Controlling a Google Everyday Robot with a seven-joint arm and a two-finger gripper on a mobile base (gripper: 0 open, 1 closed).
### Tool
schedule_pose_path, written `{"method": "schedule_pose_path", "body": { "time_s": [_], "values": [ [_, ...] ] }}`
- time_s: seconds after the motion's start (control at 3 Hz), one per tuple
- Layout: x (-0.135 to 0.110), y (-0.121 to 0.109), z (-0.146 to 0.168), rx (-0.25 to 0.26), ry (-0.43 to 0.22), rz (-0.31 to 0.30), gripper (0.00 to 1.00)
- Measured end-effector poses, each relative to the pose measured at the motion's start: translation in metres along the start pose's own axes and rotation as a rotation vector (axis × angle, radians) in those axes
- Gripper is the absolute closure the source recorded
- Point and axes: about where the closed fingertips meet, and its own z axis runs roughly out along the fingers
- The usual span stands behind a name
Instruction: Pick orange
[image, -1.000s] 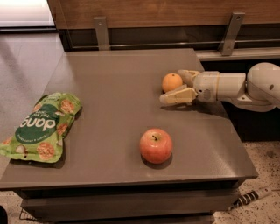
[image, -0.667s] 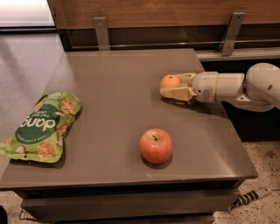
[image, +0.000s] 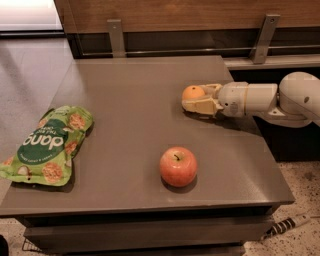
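The small orange (image: 192, 92) sits on the grey table (image: 130, 90) at its right side, between the two cream fingers of my gripper (image: 194, 98). The gripper reaches in from the right on a white arm (image: 280, 98), low over the tabletop. The near finger (image: 200, 105) presses against the orange's front and the far finger (image: 212, 88) lies behind it, so the gripper is shut on the orange. The orange still rests at table height.
A larger red-pink apple (image: 178, 166) stands near the table's front edge. A green snack bag (image: 48, 145) lies at the left edge. A wooden rail with metal brackets (image: 116, 35) runs behind the table. A cable (image: 290, 223) lies on the floor at the lower right.
The fingers, spread wider beside the orange a second ago, have closed in around it. The orange shifted slightly left. The apple and bag have not moved.
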Motion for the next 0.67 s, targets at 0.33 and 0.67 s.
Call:
{"method": "schedule_pose_path", "body": {
  "time_s": [0.33,0.67],
  "values": [
    [-0.0013,0.0014,0.0019,-0.006,-0.001,-0.002,1.00],
    [-0.0087,0.0052,0.0037,-0.025,-0.006,-0.012,1.00]
  ]
}}
